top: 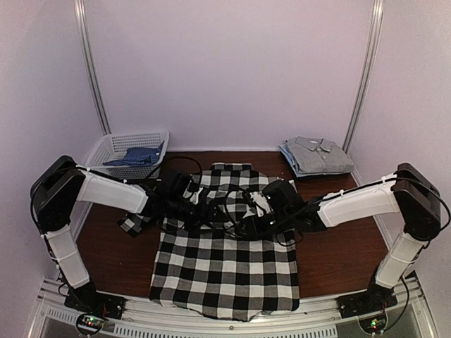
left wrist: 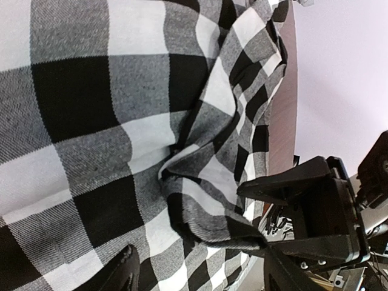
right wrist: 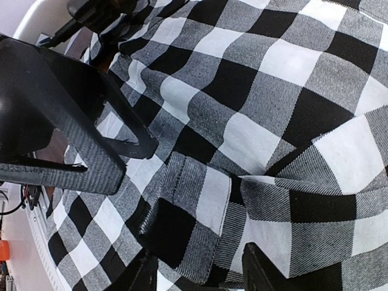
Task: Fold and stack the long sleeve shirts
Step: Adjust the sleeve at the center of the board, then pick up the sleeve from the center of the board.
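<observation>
The black-and-white checked shirt (top: pixel 225 267) lies spread on the brown table, collar at the far end. Both grippers hover low over its chest, facing each other. My left gripper (top: pixel 206 211) is open; in the left wrist view (left wrist: pixel 199 271) a raised fold of checked cloth (left wrist: pixel 206 182) lies between its wide-apart fingers. My right gripper (top: pixel 248 222) is open too; in the right wrist view (right wrist: pixel 201 273) a sleeve cuff (right wrist: pixel 194 200) lies between its fingers. A folded grey shirt (top: pixel 320 155) rests on a light blue one at the back right.
A white basket (top: pixel 106 149) at the back left holds a blue shirt (top: pixel 137 156). One checked sleeve (top: pixel 134 224) sticks out left of the shirt. Bare brown table (top: pixel 345 246) lies right of the shirt. White walls enclose the table.
</observation>
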You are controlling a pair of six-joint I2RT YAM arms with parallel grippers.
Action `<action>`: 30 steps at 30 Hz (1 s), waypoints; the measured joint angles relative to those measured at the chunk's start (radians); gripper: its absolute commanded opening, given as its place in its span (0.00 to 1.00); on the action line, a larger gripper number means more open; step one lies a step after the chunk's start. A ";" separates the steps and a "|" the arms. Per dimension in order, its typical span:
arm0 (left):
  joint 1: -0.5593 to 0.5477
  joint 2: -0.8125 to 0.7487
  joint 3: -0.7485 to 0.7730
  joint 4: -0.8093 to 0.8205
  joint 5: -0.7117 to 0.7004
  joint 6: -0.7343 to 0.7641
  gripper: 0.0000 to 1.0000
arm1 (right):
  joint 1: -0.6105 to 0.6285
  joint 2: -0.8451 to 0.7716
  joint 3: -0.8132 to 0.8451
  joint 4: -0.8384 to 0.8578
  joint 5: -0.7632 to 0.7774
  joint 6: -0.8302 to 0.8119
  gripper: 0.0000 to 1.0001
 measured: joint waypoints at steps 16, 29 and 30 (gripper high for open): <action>-0.053 0.047 -0.015 0.014 -0.007 -0.084 0.66 | -0.005 -0.180 -0.026 -0.074 0.095 -0.004 0.56; -0.089 0.105 0.101 -0.122 -0.045 -0.001 0.44 | -0.145 -0.289 -0.115 -0.137 0.182 -0.003 0.55; -0.095 0.118 0.117 -0.134 -0.047 0.008 0.40 | -0.156 -0.294 -0.119 -0.140 0.184 -0.003 0.55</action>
